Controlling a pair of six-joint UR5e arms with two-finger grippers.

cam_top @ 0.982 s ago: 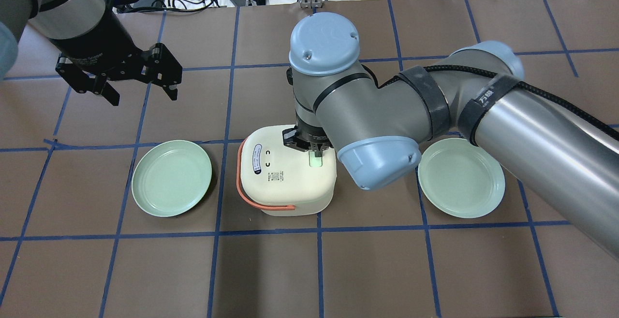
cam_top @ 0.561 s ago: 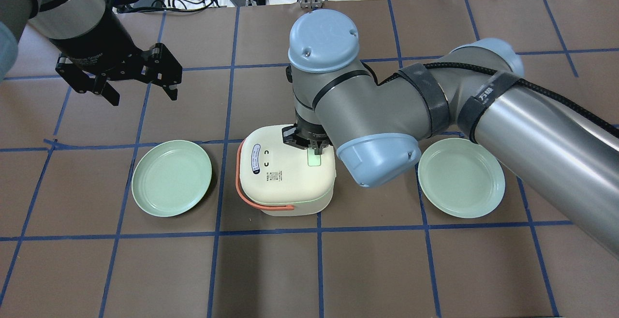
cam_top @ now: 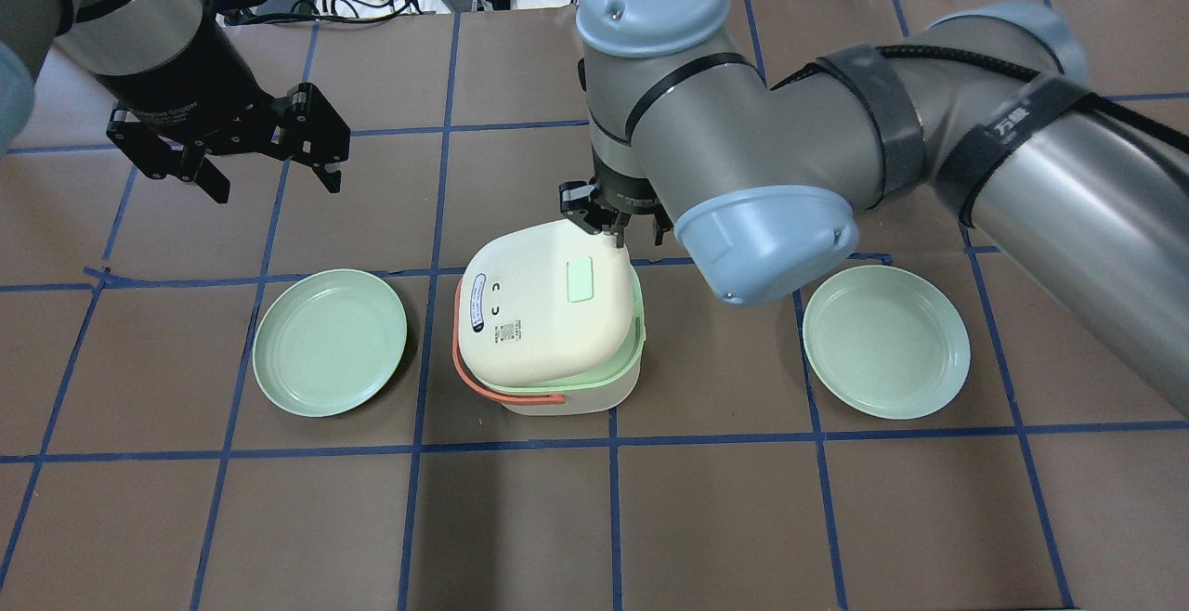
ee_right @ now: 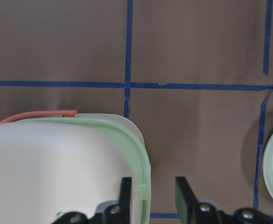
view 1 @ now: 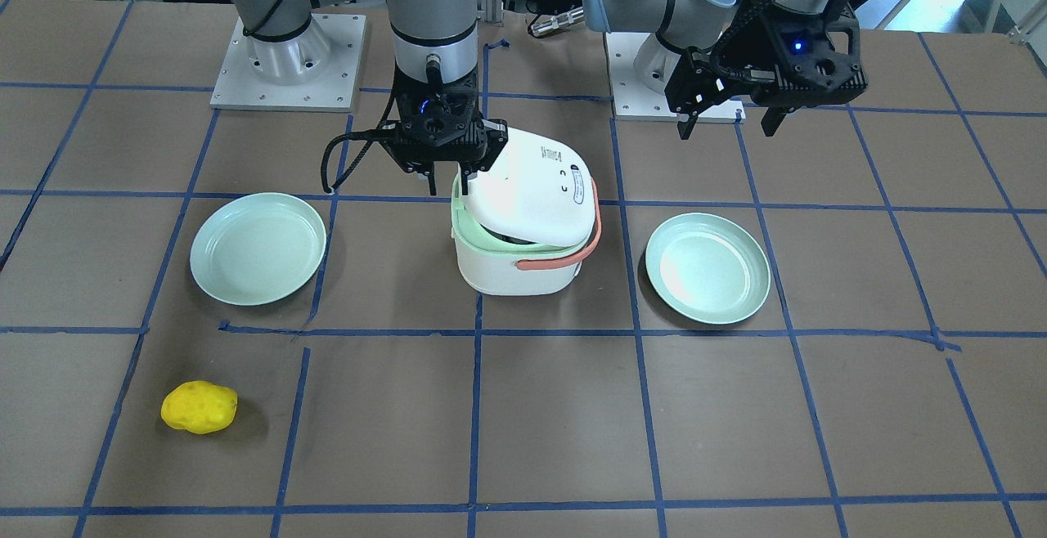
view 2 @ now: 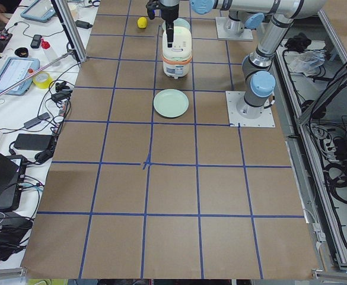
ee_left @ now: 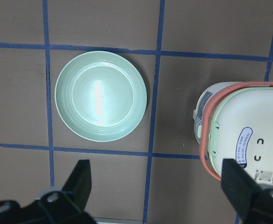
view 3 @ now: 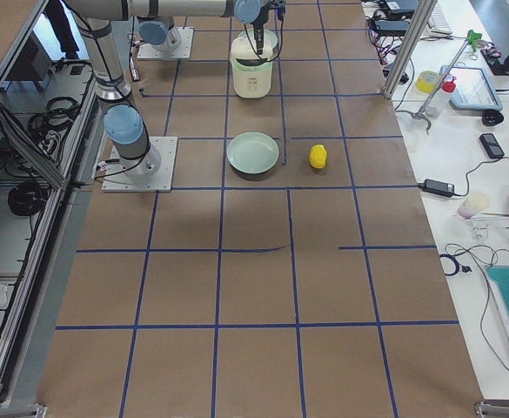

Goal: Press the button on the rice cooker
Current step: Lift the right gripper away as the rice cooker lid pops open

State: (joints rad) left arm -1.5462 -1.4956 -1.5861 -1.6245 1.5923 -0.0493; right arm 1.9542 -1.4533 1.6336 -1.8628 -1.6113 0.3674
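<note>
On the robot's side of the table, the rice cooker stands between a left plate and a right plate. Its lid is tilted up with the green inner rim showing, so the press looks done. The green button sits flat on that lid. The shell looks stiff, glossy and fairly light. A downward push with one fingertip suits it, since a sideways shove would likely slide it, and the orange handle is the only sure hold. Just beyond the lid's far edge hangs the right tool, fingers narrowly parted, grasping nothing. Farther left hovers the left tool, spread wide and empty. Farthest off lies a yellow lump.
</note>
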